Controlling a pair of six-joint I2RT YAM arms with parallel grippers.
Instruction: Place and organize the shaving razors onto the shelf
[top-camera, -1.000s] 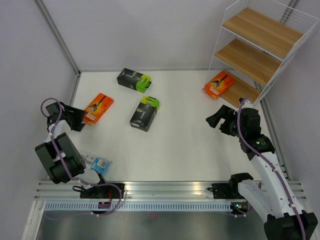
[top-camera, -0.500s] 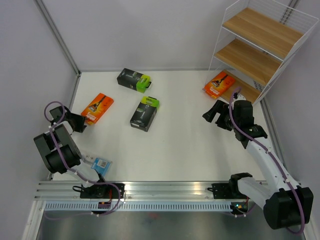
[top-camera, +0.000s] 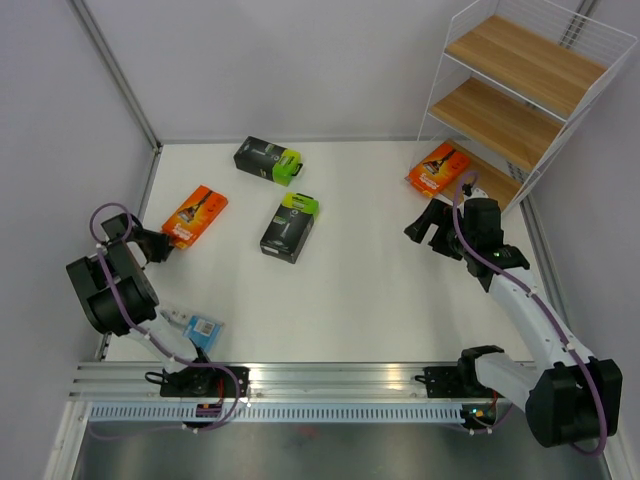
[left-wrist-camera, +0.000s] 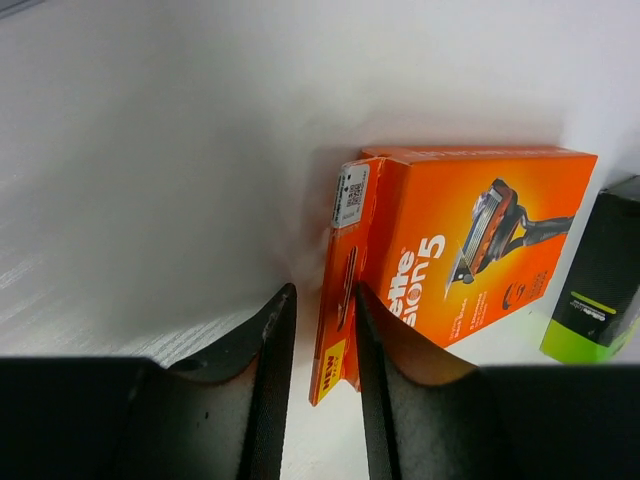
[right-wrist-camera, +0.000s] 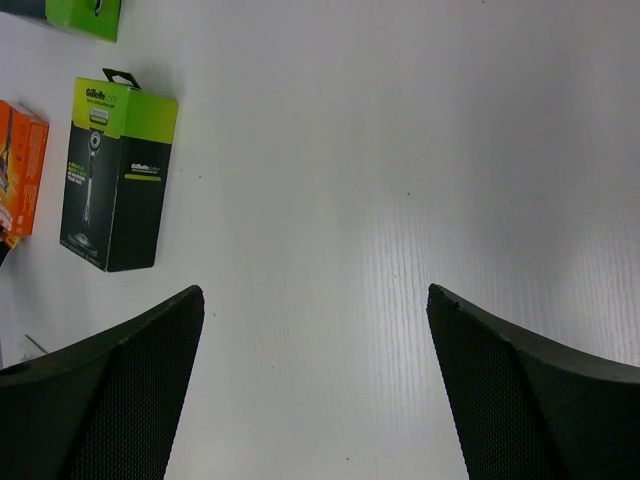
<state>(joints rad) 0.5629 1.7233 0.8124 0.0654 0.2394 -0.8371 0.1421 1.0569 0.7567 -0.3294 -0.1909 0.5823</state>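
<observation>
Left gripper (left-wrist-camera: 323, 296) advanced, maybe straddling orange card (left-wrist-camera: 470, 240)

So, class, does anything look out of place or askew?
One orange pack lies skewed on the shelf's lowest board, seemingly poking past its front edge. The blue blister pack sits apart, by the left arm's base.

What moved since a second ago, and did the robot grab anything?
The left arm swung its elbow away from the bases, while the left gripper stays at the near corner of the orange pack. Its fingers straddle the pack's edge, but I can't tell if it's gripped. The right gripper slid a little farther from the bases, toward the shelf, and is open and empty. No pack moved.
</observation>
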